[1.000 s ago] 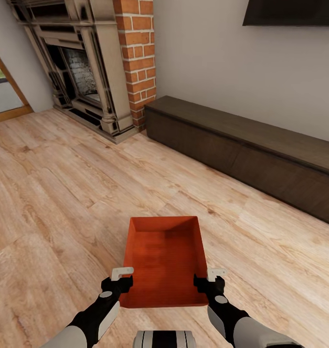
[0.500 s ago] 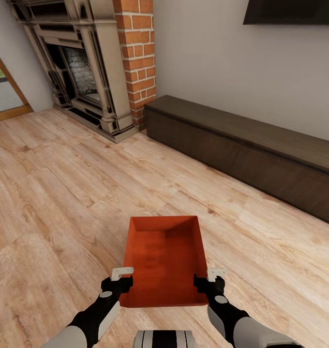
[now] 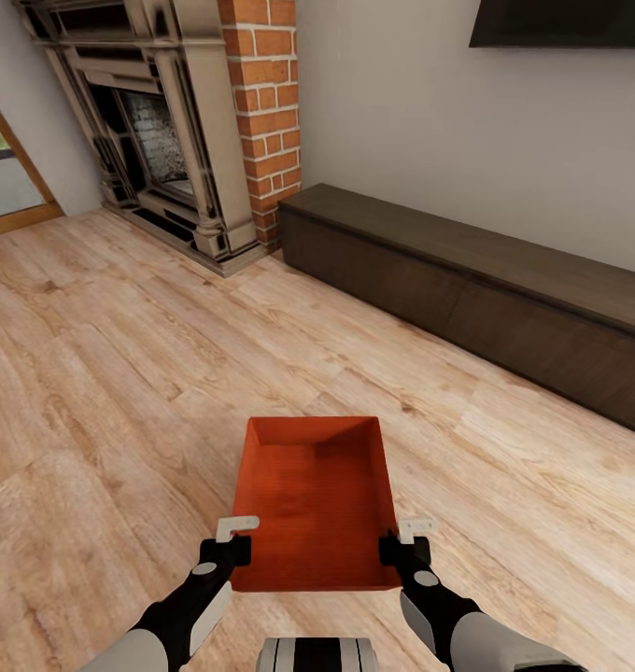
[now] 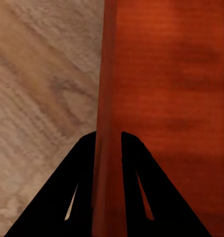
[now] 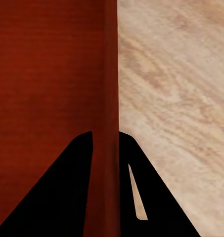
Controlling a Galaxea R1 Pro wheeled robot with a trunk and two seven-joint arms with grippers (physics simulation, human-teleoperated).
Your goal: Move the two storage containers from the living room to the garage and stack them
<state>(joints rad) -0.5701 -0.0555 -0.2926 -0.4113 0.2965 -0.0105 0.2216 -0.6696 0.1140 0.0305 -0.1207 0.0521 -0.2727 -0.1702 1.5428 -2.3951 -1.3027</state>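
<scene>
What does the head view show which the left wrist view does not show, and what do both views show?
Head view alone: the fireplace, the bench, the TV and the right gripper on the bin's right wall. Left wrist view alone: close up, the left wall of the bin running between the two black fingers, one each side. Both: the orange-red bin, the left gripper and the wood floor.

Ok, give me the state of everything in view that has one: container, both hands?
Storage container: upright, empty, gripped on both side walls over wood planks.
Left hand: shut on the container's left wall.
Right hand: shut on the container's right wall.
</scene>
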